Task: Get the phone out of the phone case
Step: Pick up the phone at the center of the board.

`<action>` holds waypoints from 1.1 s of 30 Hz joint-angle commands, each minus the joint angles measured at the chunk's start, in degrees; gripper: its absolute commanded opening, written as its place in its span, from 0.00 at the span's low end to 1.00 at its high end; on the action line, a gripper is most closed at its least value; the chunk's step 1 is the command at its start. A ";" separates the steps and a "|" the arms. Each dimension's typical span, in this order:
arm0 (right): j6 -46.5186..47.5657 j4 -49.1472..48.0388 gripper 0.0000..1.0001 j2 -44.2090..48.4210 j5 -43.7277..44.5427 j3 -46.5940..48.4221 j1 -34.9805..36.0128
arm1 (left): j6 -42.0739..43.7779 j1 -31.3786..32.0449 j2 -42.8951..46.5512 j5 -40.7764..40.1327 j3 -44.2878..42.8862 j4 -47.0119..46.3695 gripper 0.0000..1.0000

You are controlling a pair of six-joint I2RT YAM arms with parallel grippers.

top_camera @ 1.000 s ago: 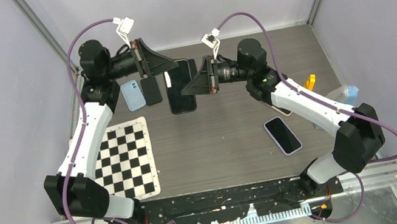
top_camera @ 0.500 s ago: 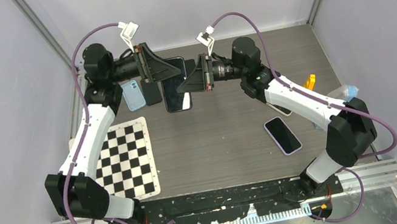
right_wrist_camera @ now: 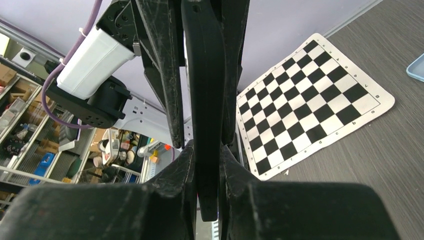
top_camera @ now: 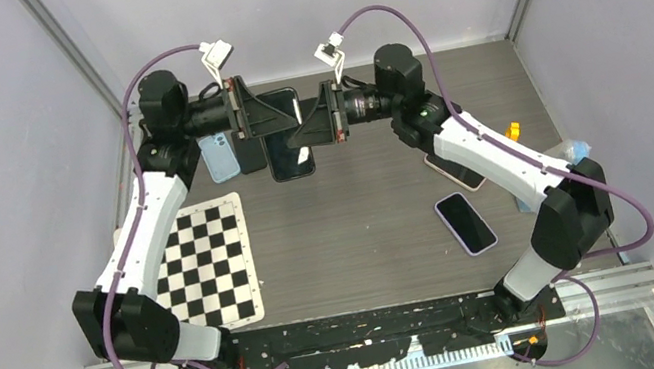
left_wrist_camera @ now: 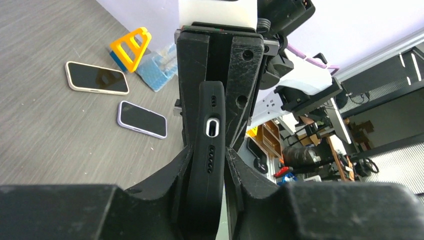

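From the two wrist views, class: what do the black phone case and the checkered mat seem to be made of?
The black phone case: probably silicone or soft rubber; matte, with moulded port holes. The checkered mat: likely printed paper or thin card; flat, thin-edged, white border.

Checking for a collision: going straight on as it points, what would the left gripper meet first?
Most likely the right gripper, facing it head-on and gripping the same black-cased phone; depth is unclear.

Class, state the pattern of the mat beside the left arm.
The mat is black-and-white checkered; the top external view shows it best.
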State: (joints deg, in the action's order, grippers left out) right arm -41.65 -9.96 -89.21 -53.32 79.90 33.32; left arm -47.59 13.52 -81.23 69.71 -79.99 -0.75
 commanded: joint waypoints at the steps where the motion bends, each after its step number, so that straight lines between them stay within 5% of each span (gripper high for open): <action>1: 5.16 5.51 0.01 -0.56 -2.22 4.82 -0.05 | -0.51 0.37 2.60 3.44 -3.58 2.73 0.31; 5: 6.35 7.61 0.01 -0.47 -3.10 5.12 -0.10 | -0.87 0.37 3.11 3.01 -4.03 2.81 0.38; 9: 5.76 7.20 0.01 -0.46 -3.48 4.69 -0.10 | -3.03 0.37 3.10 1.43 -3.44 0.22 0.33; 16: 4.85 6.64 0.01 -0.08 -4.67 4.39 -0.10 | -5.93 0.37 3.51 -2.48 -1.99 -4.16 0.00; 17: 4.93 6.75 0.04 0.05 -4.46 4.26 -0.10 | -5.93 0.39 3.71 -3.97 -1.86 -4.02 0.00; 19: 5.37 6.51 0.33 0.83 -2.96 3.38 -0.10 | -5.93 0.37 4.01 -6.85 -1.88 -3.93 0.00; 20: 6.08 6.33 0.61 1.83 -1.67 2.31 -0.14 | -6.01 0.35 4.18 -8.70 -1.97 -3.76 0.00; 22: 7.46 5.89 0.87 4.13 2.95 -0.15 -0.22 | -6.10 0.29 4.90 -13.03 -2.01 -3.62 0.00; 24: 7.32 3.89 0.97 6.66 7.45 -3.00 -0.62 | -6.32 0.21 5.67 -18.33 -2.07 -2.77 0.00; 29: -1.59 -4.34 0.99 11.92 20.36 -10.46 -1.28 | -8.87 0.06 7.29 -31.14 -2.38 -2.69 0.00; 33: -12.09 -22.39 0.89 13.45 25.92 -18.98 -0.13 | -16.80 0.02 7.23 -38.17 -1.73 -5.98 0.00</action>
State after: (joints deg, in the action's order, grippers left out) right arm -43.00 -13.72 -78.56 -37.34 65.93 32.38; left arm -56.16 13.78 -76.20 41.95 -80.49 -0.30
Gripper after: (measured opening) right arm 0.924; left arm 0.148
